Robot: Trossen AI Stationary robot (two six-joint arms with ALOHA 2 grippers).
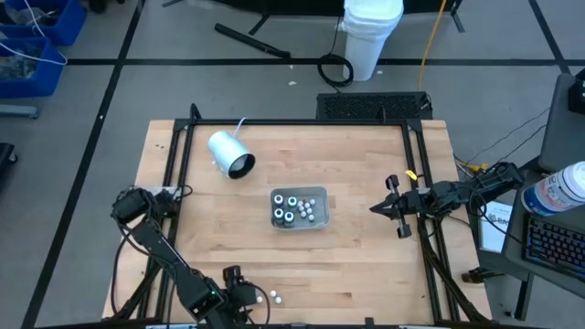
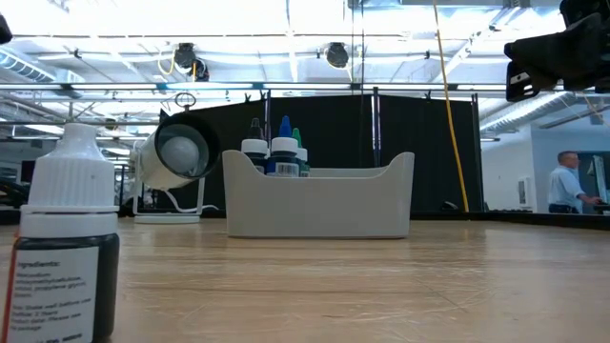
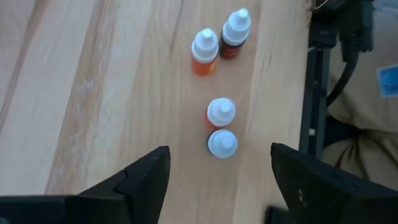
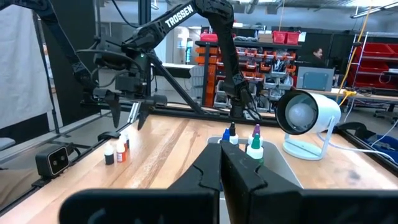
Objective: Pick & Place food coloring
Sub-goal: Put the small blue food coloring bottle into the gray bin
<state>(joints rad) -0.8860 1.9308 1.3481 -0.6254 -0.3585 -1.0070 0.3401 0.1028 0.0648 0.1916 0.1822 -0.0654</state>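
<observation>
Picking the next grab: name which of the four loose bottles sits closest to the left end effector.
The blue-bodied bottle, lowest in the left wrist view, directly ahead of the open left end effector; the orange bottle touches its far side.

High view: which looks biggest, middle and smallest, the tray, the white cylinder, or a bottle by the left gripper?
1. Tray and white cylinder: they look about alike, so no ranking between them.
2. Bottle near the left gripper: by far the smallest, just a speck.

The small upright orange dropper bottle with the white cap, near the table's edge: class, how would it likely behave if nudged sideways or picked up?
The small orange dropper bottle stands tall on a narrow base, so a nudge would probably tip it. Its round body would likely roll afterwards. It looks like light plastic, probably easy to lift.
</observation>
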